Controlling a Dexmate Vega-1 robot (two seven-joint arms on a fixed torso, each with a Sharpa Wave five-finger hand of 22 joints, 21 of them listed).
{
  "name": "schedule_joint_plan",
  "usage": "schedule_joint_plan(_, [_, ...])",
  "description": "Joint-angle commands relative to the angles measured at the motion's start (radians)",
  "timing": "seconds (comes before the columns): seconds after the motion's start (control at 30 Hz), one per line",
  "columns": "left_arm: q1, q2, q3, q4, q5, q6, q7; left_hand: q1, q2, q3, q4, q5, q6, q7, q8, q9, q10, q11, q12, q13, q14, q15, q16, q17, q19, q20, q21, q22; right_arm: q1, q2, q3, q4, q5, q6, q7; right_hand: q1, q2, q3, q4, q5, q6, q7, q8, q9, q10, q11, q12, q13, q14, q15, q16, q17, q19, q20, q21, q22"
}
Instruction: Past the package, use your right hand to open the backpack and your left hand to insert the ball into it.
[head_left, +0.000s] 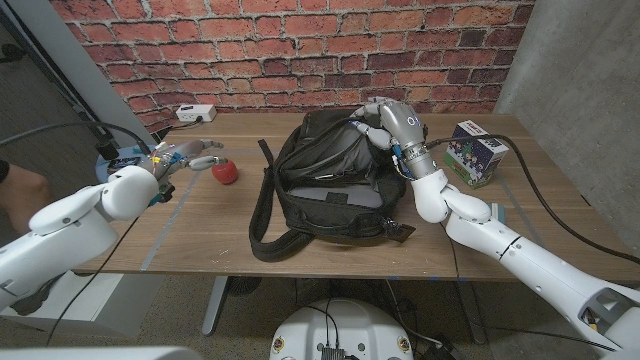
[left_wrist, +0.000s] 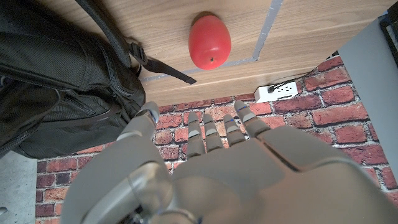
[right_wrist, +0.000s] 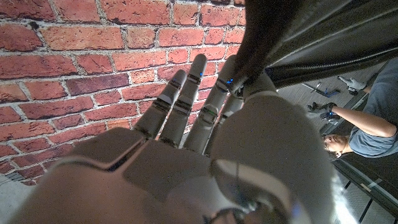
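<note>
From overhead the right hand (head_left: 385, 120) grips the backpack (head_left: 325, 175) flap mid-table; its wrist camera catches a person (right_wrist: 364, 127). The left hand (head_left: 185, 155), fingers apart and holding nothing, sits beside the ball (head_left: 225, 172).

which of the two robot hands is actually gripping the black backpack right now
The right hand, at the black fabric backpack's top edge, pinches its flap. The left hand holds nothing, fingers apart, just short of the small red ball.

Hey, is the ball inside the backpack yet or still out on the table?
Still out. The red ball lies on the wooden table beside the backpack, just ahead of the left hand, which holds nothing.
</note>
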Motion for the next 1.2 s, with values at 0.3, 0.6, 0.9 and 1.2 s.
schedule_joint_plan(0.3, [-0.130,0.114,0.150,0.010,-0.007,0.086,-0.030,0.005,-0.019,-0.012,-0.002,0.004,-0.028,-0.004,-0.003,0.003,-0.025,-0.007,-0.007,0.004,-0.014,0.002,-0.001,0.006,-0.007,-0.007,-0.004,0.004,0.035,0.015,0.005,0.026,0.036,0.009,0.018,0.009,0.012,-0.008,0.003,0.003,0.005,-0.006,0.004,0.006,0.003,-0.004,0.002,0.005,0.014,-0.135,-0.010,0.010,-0.006,-0.115,0.004,0.001])
schedule_joint_plan(0.6, [-0.206,0.186,0.242,0.002,0.025,0.155,-0.020,0.018,-0.033,-0.019,-0.007,-0.005,-0.062,0.002,-0.002,0.003,-0.051,-0.007,-0.008,0.006,-0.054,0.011,-0.004,0.007,-0.035,-0.013,-0.010,0.003,0.043,0.021,0.003,0.038,0.046,0.011,0.023,0.009,0.014,-0.012,0.004,0.003,0.005,-0.006,0.005,0.006,0.004,-0.004,0.001,0.005,0.015,-0.135,-0.015,0.013,-0.007,-0.114,0.004,0.001])
schedule_joint_plan(0.9, [-0.303,0.234,0.343,0.004,0.038,0.203,-0.055,0.028,-0.041,-0.023,-0.008,-0.012,-0.092,0.008,-0.004,0.003,-0.079,0.001,-0.012,0.007,-0.080,0.008,-0.005,0.007,-0.055,-0.018,-0.013,0.003,0.055,0.029,-0.003,0.051,0.046,0.009,0.022,0.011,0.015,-0.015,0.004,0.003,0.004,-0.007,0.004,0.006,0.003,-0.004,0.001,0.008,0.017,-0.135,-0.019,0.017,-0.008,-0.114,0.004,0.001])
schedule_joint_plan(1.2, [-0.384,0.260,0.430,0.010,0.062,0.210,-0.093,0.033,-0.047,-0.025,-0.008,-0.016,-0.110,0.005,-0.005,0.002,-0.094,0.001,-0.013,0.007,-0.089,0.008,-0.003,0.007,-0.061,-0.021,-0.012,0.003,0.076,0.043,-0.004,0.072,0.052,0.004,0.011,0.015,0.016,-0.018,0.004,0.004,0.005,-0.008,0.005,0.007,0.004,-0.004,0.001,0.009,0.020,-0.135,-0.023,0.022,-0.009,-0.114,0.004,0.001])
